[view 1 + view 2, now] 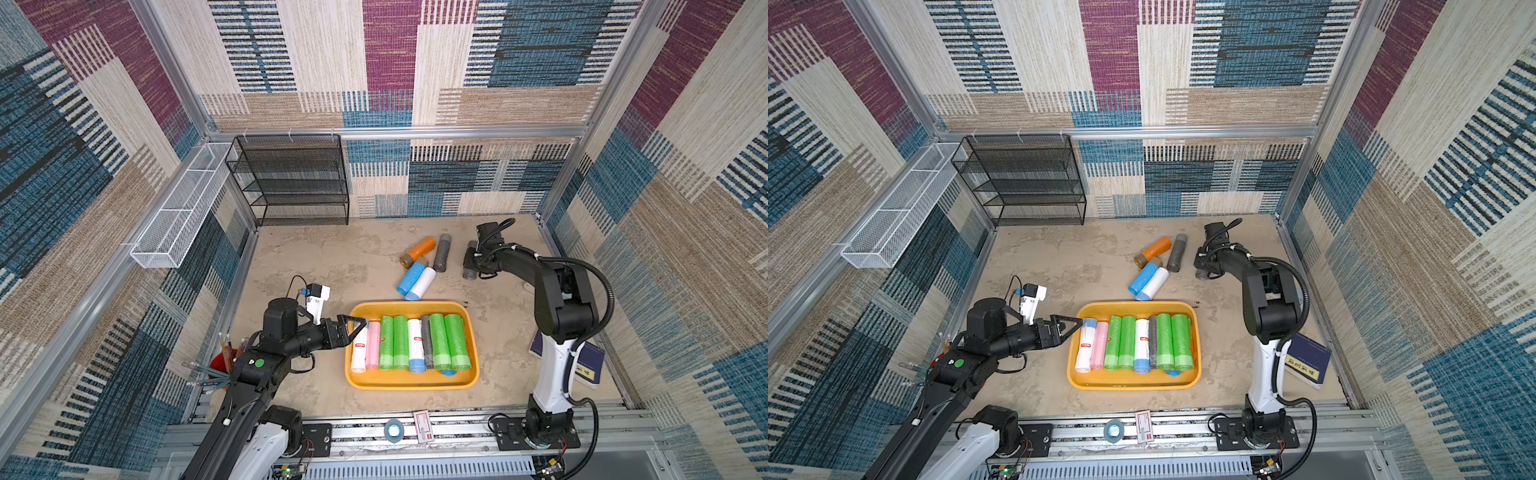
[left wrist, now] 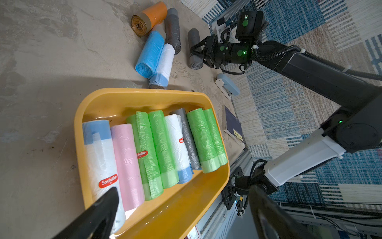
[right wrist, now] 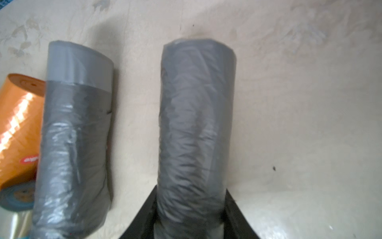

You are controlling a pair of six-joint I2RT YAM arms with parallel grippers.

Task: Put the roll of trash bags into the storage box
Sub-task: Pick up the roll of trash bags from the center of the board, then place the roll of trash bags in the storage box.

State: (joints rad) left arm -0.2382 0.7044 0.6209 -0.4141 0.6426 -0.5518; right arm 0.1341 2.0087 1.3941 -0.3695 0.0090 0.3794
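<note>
In both top views the right arm [image 1: 519, 259] covers most of the gray roll [image 1: 470, 274]; at most its ends poke out. The right wrist view is soft. Its lower edge cuts off the end of the roll nearest the camera and most of the right gripper [image 3: 190, 194], whose black fingers [image 3: 144, 217] press against both sides of the roll. The roll is a dark gray cylinder of crinkled, shiny plastic. It is held just off the table [image 3: 299, 103], parallel to a second gray roll [image 3: 76, 134] and apart from it. It is well apart from the yellow box [image 1: 411, 308], beyond the box's far right corner. The left gripper [image 1: 352, 329] hangs wide open at the box's left end, holding nothing.
</note>
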